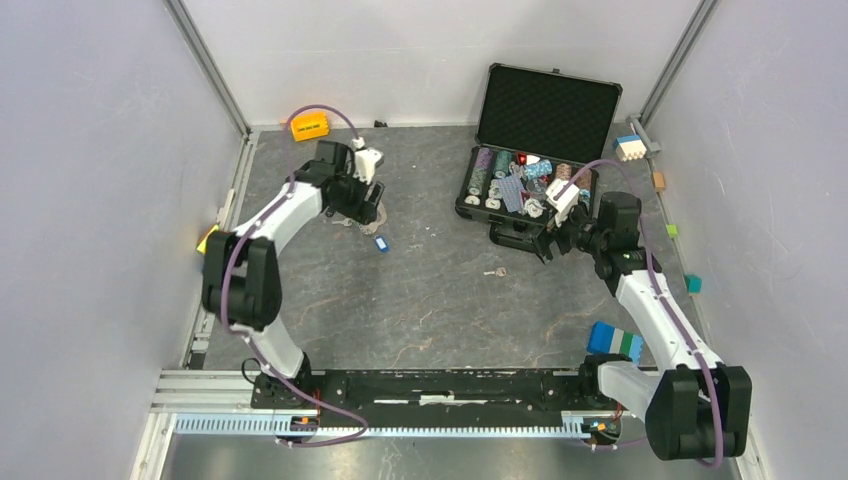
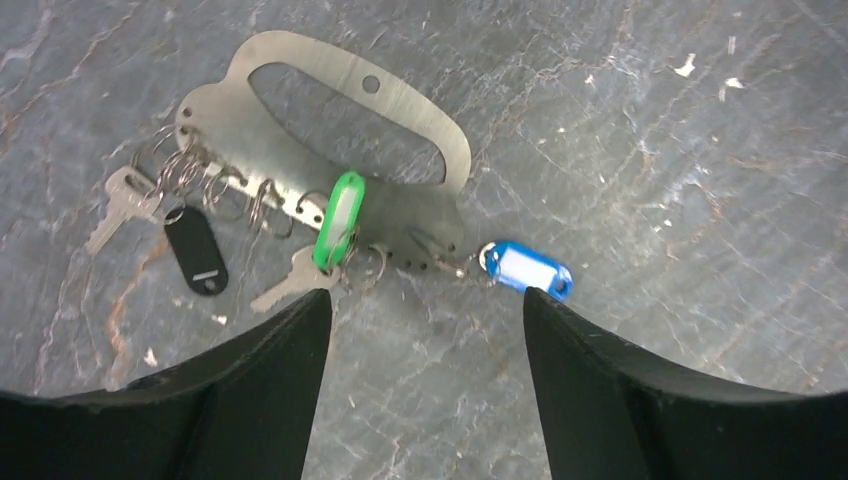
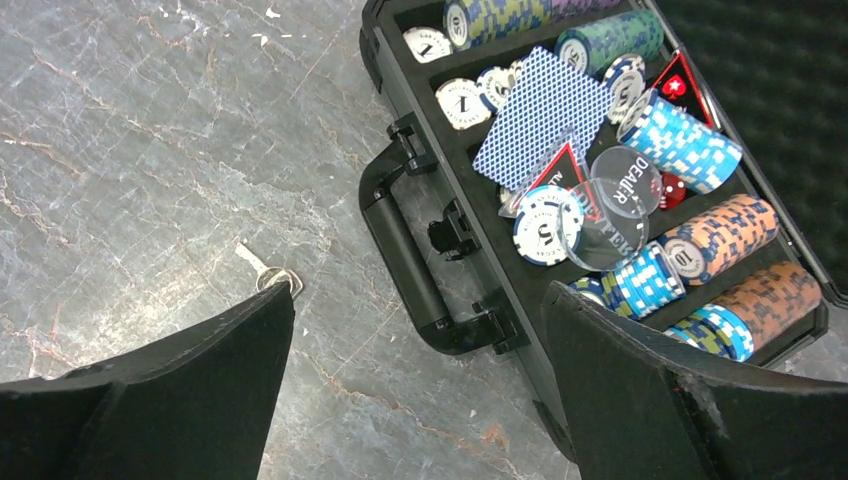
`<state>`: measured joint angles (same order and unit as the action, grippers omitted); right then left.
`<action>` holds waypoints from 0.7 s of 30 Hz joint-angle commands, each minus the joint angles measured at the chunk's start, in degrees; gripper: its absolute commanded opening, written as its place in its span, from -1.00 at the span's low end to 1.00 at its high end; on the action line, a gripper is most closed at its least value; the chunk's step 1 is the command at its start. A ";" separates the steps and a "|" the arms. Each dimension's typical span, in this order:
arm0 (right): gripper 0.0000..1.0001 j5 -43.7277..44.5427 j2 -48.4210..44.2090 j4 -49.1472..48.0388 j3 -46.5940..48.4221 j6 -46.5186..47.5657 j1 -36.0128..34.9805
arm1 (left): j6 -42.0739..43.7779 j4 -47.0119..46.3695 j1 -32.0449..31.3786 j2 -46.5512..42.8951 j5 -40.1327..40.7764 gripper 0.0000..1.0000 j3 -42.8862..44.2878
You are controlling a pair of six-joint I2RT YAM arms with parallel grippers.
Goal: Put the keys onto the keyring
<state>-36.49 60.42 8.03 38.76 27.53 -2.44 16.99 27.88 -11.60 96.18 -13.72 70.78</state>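
Grey veined table [image 1: 420, 310]. At far right, an open black case [image 1: 545, 110] with a foam-lined lid and ridged chips [image 3: 690, 140] in rows. Left gripper [image 2: 425, 300], fingers apart and empty, sits near the keyring [image 2: 420, 110] – a flat silver oval plate at far left carrying two keys [image 2: 120, 200]. Right gripper [image 3: 418, 295] is spread wide and empty. A loose key [image 3: 262, 268] lies on the table beside its finger. Glossy green tag [image 2: 338, 220], blue tag [image 2: 525, 268], black fob [image 2: 195, 250].

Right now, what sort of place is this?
Probably a robot lab test cell: white panel walls on aluminium posts, a grey tabletop, and props such as an open poker chip case and a keyring.
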 commanded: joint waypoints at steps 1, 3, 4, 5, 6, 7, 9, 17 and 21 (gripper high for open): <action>0.96 -0.04 1.16 -0.13 2.02 1.91 0.26 | 2.96 4.99 -3.29 7.57 6.11 0.50 8.97; 0.96 0.17 1.54 -0.09 1.97 2.17 0.27 | 2.82 6.74 -3.99 10.23 6.92 0.45 11.50; 0.96 0.25 1.66 -0.04 1.93 2.30 0.28 | 2.69 7.19 -4.05 11.08 7.09 0.42 12.35; 0.96 0.36 1.77 0.03 1.89 2.48 0.25 | 2.72 7.60 -4.05 11.71 7.43 0.39 12.89; 0.96 0.40 1.95 0.05 1.98 2.59 0.32 | 2.89 7.79 -4.05 11.95 8.20 0.38 13.33; 0.96 0.49 2.07 0.10 2.01 2.68 0.24 | 3.02 7.86 -3.96 12.24 8.87 0.37 13.65; 0.96 0.55 2.31 0.14 2.02 2.79 0.25 | 3.14 8.32 -3.58 12.91 9.74 0.34 14.55; 0.96 0.11 3.10 0.40 2.36 2.88 0.24 | 1.20 13.24 0.87 20.48 7.00 0.18 24.58; 0.96 -0.03 3.21 0.40 2.28 2.86 0.24 | 1.15 16.50 2.66 24.87 6.14 0.01 30.76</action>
<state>-36.03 63.46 8.78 38.79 29.89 -2.39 17.87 40.32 -10.59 117.67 -6.20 95.53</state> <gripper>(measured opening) 0.982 0.540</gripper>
